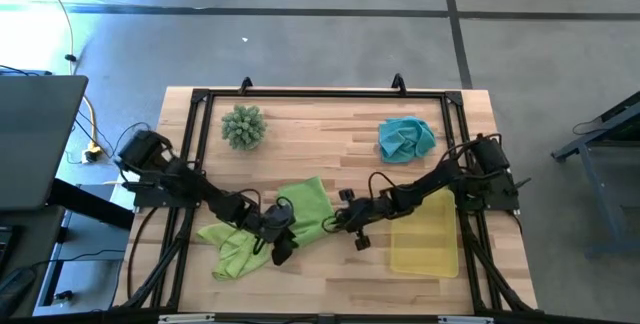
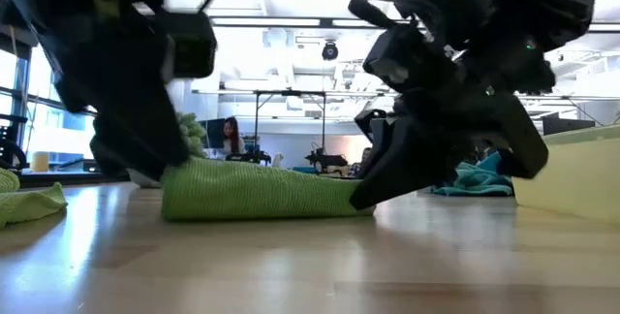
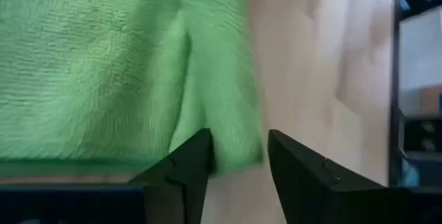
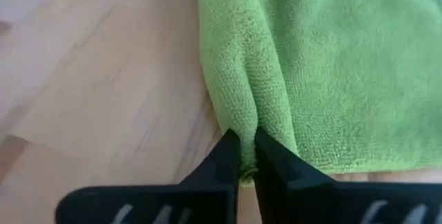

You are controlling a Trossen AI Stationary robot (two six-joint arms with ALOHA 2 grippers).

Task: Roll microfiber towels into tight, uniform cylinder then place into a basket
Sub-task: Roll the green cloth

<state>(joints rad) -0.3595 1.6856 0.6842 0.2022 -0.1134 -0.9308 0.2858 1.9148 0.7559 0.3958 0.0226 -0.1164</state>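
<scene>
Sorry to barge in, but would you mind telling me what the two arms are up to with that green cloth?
Both arms are rolling a lime green microfiber towel at the middle of the table. The right gripper is pinched shut on the rolled edge at one end; the left gripper sits open at the other end. A second green towel lies crumpled by the left arm, the teal towel waits at the far side, and nothing has been placed in the yellow basket.

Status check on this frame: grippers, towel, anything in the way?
Right gripper shut on green towel rolled edge; left gripper open at its opposite end. Basket empty. Second green towel beside left arm, nothing blocking.
</scene>
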